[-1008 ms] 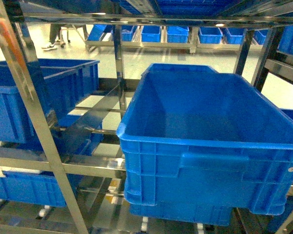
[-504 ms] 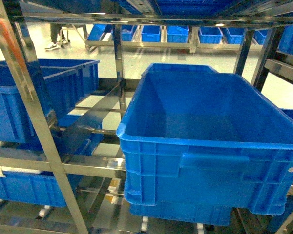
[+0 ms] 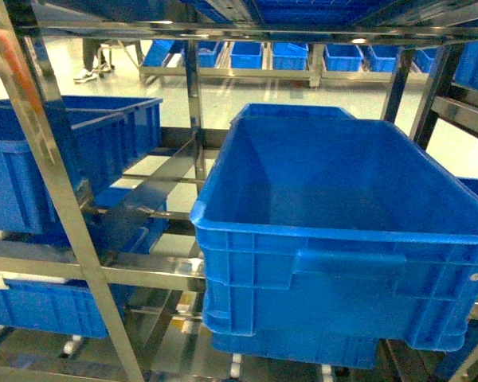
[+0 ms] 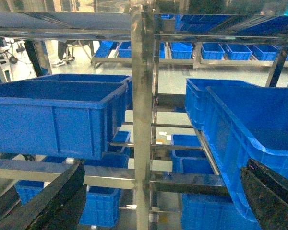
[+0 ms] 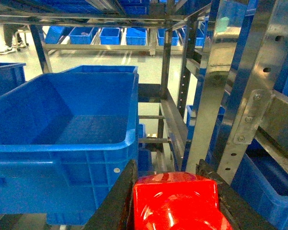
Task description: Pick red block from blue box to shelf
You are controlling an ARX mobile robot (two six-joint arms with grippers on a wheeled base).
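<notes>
A warehouse-like room with a pale, glossy floor point(image 3: 247, 95) that reflects overhead light. Large royal-blue ribbed crates point(image 3: 342, 231) sit on several tiers nearby, more below. Across the open floor, a low rack holds a row of smaller blue bins point(image 3: 291, 56). At far left, a person's legs and white shoes point(image 3: 86, 64) stand on the floor.
</notes>
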